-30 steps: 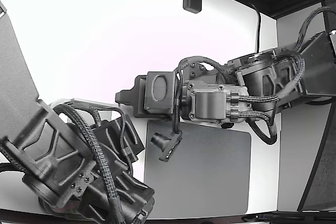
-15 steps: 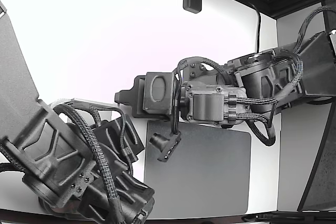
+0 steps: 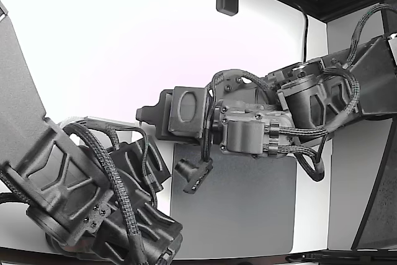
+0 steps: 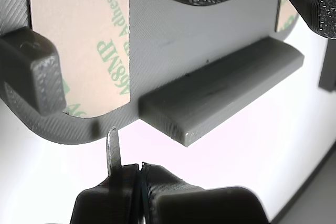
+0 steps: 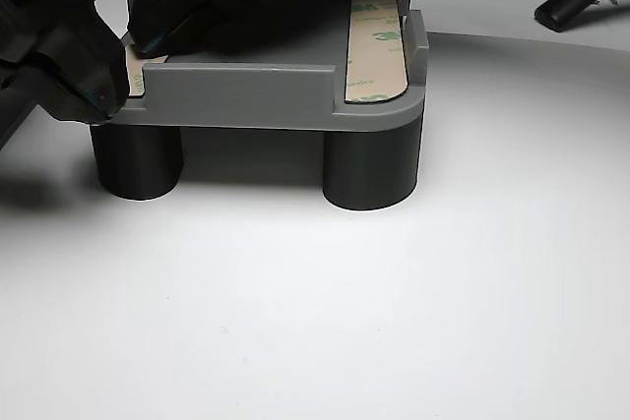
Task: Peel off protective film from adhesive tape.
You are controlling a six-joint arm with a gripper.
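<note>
**Gripper closed below the tape's edge, no film tab between its tips**

In the wrist view the gripper [image 4: 137, 169] sits at the lower middle of the frame with its two tips pressed together, and a thin pale sliver, probably a metal blade, stands up from the left one. I judge the tips are closed on nothing because the gripper sits below the fixture, clear of the film.

Just above it, the tan protective film [image 4: 86, 51] with green print lies flat in a recess of the grey fixture [image 4: 220, 95]. The fixture's raised walls and corner post [image 4: 31, 69] seem meant to keep the part from sliding under the pull.

In the other view the fixture stands on round legs, and a second taped strip [image 5: 377, 46] shows at upper right.

The sliver is not joined to the film. In the exterior view, arm housings hide the fixture and the tips entirely, and the dark arm crowds the other view's upper left.
</note>
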